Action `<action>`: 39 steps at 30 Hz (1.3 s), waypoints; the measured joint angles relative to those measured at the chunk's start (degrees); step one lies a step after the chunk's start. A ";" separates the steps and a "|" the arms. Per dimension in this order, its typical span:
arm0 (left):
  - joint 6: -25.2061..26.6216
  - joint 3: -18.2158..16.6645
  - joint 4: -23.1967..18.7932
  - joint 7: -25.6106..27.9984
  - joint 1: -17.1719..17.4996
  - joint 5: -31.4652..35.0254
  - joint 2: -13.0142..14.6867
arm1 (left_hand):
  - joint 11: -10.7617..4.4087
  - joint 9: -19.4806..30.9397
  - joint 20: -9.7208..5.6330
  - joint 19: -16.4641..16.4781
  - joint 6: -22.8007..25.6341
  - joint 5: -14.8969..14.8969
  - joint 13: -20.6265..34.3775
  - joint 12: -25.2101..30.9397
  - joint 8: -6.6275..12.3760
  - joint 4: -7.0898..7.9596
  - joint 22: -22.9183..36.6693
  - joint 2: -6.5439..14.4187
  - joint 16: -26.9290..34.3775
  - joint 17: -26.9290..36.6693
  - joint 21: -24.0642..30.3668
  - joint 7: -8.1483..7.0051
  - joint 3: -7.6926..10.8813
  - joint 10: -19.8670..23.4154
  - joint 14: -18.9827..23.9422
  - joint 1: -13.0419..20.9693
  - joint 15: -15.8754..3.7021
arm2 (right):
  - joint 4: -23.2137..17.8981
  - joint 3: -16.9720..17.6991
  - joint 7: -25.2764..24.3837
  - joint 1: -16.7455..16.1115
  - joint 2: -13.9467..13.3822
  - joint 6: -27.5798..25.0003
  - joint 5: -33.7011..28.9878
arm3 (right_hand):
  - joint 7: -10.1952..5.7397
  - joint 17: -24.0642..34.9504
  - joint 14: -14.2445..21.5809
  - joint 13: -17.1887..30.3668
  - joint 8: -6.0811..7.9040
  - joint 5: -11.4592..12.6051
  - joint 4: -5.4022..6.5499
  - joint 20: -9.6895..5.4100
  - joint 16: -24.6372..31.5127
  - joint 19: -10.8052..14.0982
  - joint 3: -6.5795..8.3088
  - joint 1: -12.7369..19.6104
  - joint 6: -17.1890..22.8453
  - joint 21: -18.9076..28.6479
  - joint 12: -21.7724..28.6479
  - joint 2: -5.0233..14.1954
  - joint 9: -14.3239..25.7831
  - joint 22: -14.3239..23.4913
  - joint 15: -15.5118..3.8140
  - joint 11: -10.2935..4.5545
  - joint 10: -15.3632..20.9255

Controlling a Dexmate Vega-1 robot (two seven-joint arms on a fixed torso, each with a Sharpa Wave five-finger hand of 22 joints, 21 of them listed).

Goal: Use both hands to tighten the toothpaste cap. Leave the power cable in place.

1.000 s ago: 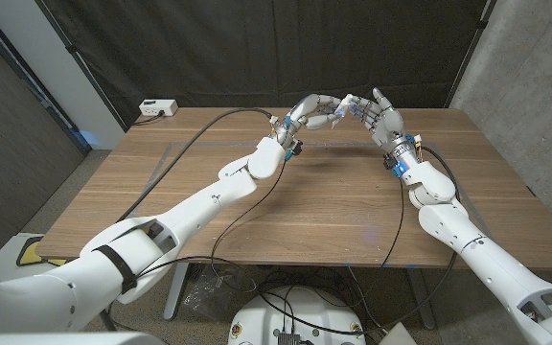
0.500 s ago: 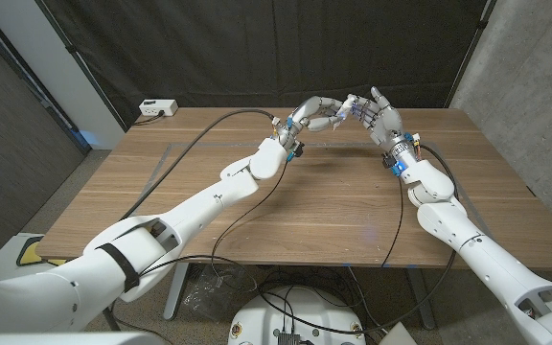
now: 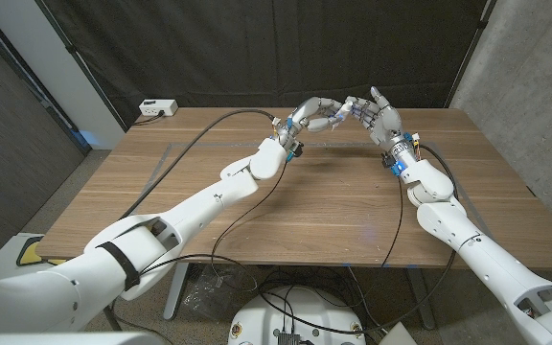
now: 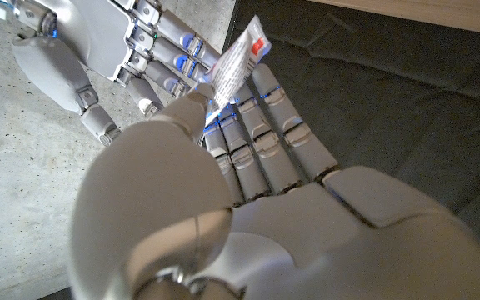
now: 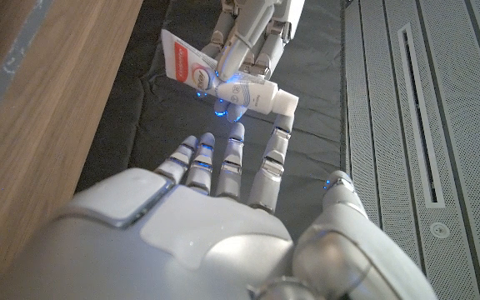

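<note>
The left hand [image 5: 252,37] holds the tube [image 5: 223,79] in the air above the counter's [image 3: 333,206] far edge, fingers wrapped round its body. The tube's long axis runs crosswise, cap [image 5: 285,104] end toward the right hand [image 3: 383,119], which is nearer the cap. That hand's fingers [image 5: 227,162] are spread, holding nothing (just short of the cap). One tube, one cap; several cables lie on the counter.

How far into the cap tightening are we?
Done: toothpaste tube lifted off the table, held by the left hand. In hand: right hand open at the cap end, not gripping it. Left: grip and twist cap. No power cable identifiable.
</note>
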 measured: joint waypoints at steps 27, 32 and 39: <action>0.98 -0.88 -1.20 2.06 0.51 0.35 0.99 | 0.00 0.00 0.32 -0.31 0.00 -0.15 0.00 0.00 -0.01 0.24 -0.01 0.00 0.00 0.12 0.51 0.00 0.25 0.00 0.01 0.00 -0.01 | -0.88 0.56 -2.36 -1.13 -0.28 0.30 -0.92 | -0.12 0.00 0.41 0.00 0.25 0.00 -0.23 0.00 0.00 0.00 0.23 0.31 1.94 0.00 0.27 0.31 0.14 0.00 -0.41 -0.11 0.72; 1.41 -1.22 -2.37 2.19 1.03 0.43 1.66 | 0.00 0.00 0.32 -0.31 0.00 -0.15 0.00 0.00 -0.01 0.40 -0.01 -0.01 0.00 0.12 0.51 0.00 0.40 0.00 0.01 -0.01 -0.01 | -0.91 0.65 -2.83 -1.33 -0.25 0.31 -0.94 | 1.75 0.14 0.41 0.00 -2.53 0.00 -0.01 0.00 0.00 0.00 0.01 0.31 -4.49 0.00 0.00 0.31 0.14 0.00 -0.41 0.57 -0.20; 2.36 -1.88 -5.18 2.33 2.19 0.74 2.99 | 0.00 0.00 0.32 -0.31 0.00 -0.15 0.00 0.00 -0.01 0.22 -0.01 -0.22 0.39 0.11 0.51 0.00 0.57 0.00 0.01 -0.22 -0.01 | -0.92 0.70 -3.54 -1.49 -0.04 0.34 -0.94 | 3.00 0.15 -0.05 0.00 -3.89 0.00 0.19 0.00 0.00 0.00 -0.19 0.00 -9.19 0.00 -0.48 -0.01 0.19 0.00 0.05 0.81 -0.86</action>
